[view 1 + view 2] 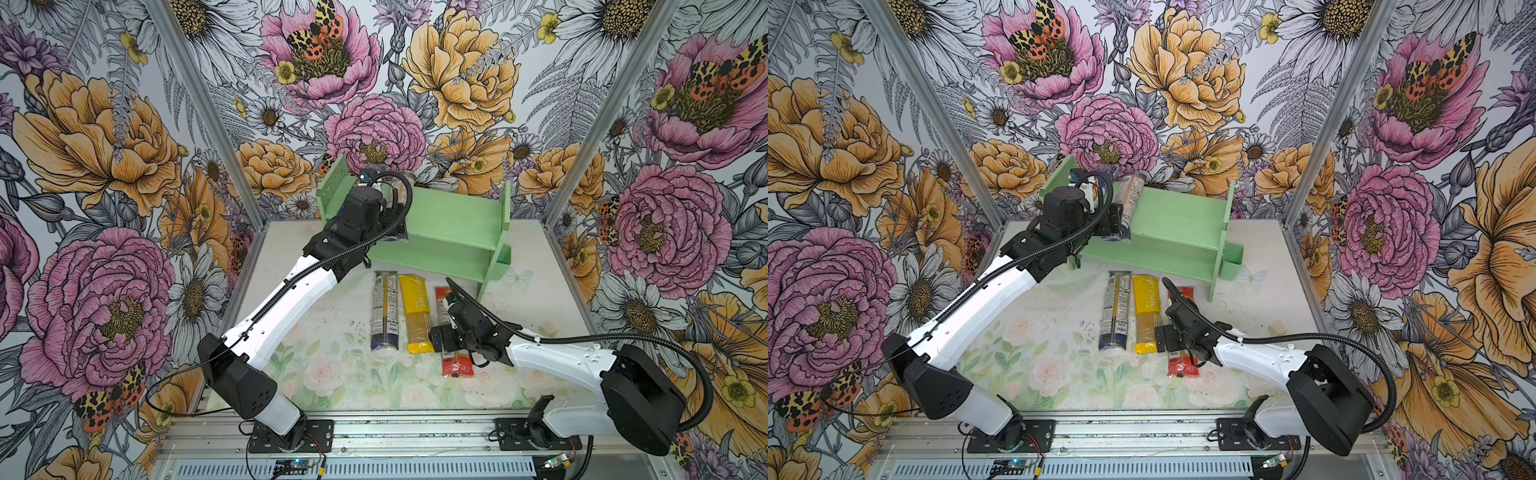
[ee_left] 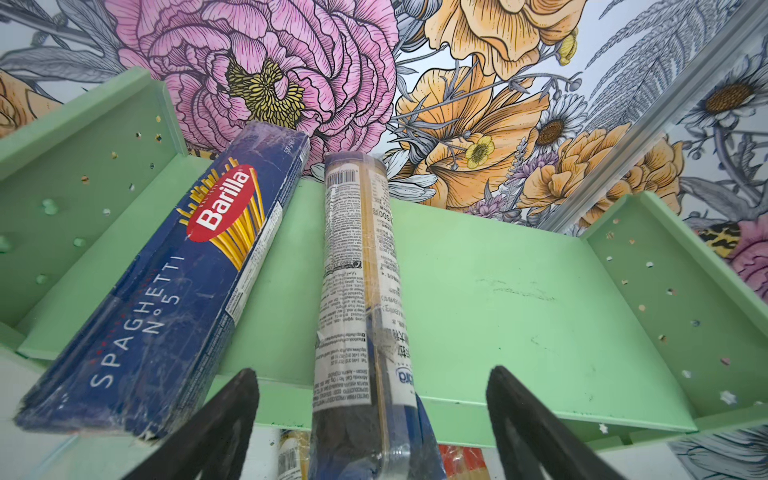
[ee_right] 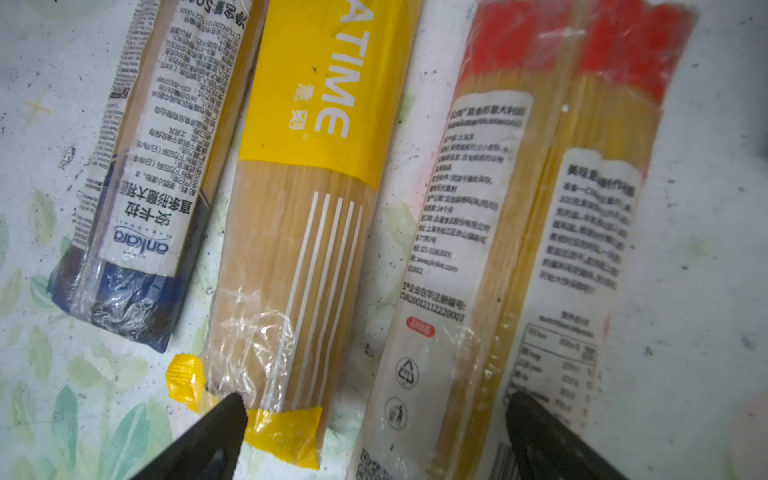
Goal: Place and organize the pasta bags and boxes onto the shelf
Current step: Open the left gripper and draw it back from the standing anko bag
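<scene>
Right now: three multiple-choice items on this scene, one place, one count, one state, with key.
1. Where on the shelf is the Barilla box? A) lower tier B) upper tier C) side bin
2. How many pasta packs lie on the table? A) two B) three C) five
3. The left gripper is: A) shut on a bag B) shut, empty C) open

1B: it lies beside the clear bag there.
2B: navy-ended bag, yellow bag, red-ended bag.
3C: fingers stand apart, either side of the clear bag.
</scene>
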